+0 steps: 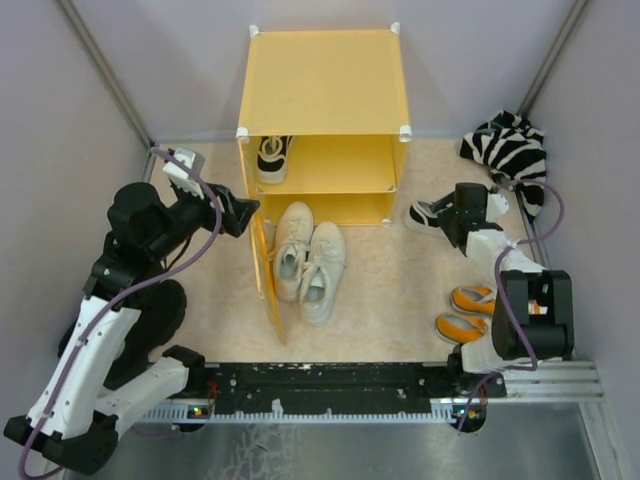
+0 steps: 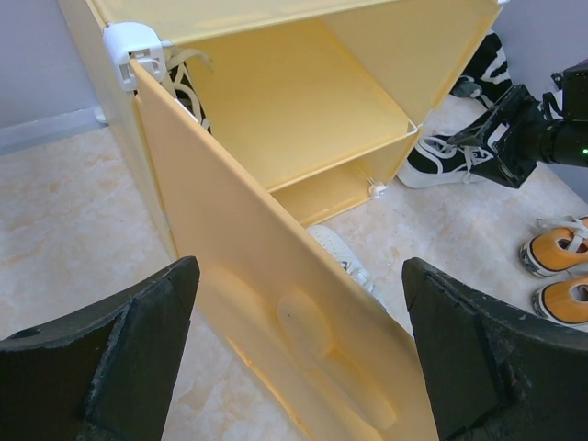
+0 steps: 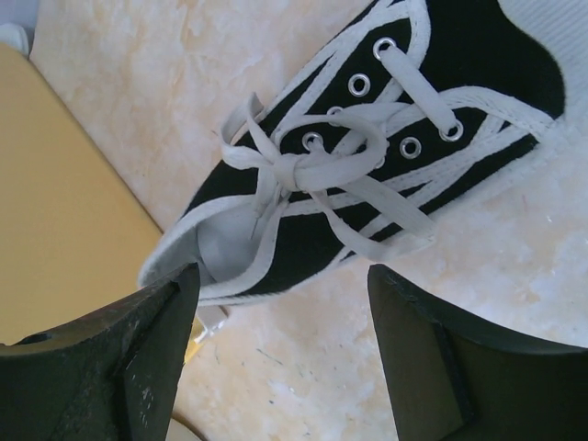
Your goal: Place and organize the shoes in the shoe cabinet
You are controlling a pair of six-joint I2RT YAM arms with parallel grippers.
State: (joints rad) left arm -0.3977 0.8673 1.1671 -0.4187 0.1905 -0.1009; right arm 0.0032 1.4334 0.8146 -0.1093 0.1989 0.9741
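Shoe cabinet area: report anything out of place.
The black pair is split: one black sneaker sits on the upper shelf of the cabinet, its mate lies on the floor right of it, beneath the open right claw. A zebra-striped fabric bundle lies in the far right corner.

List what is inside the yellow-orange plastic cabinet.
One black canvas sneaker with white laces sits at the left end of the inner shelf; the rest of that shelf is bare. The open door and the shelf cover much of the lower compartment.
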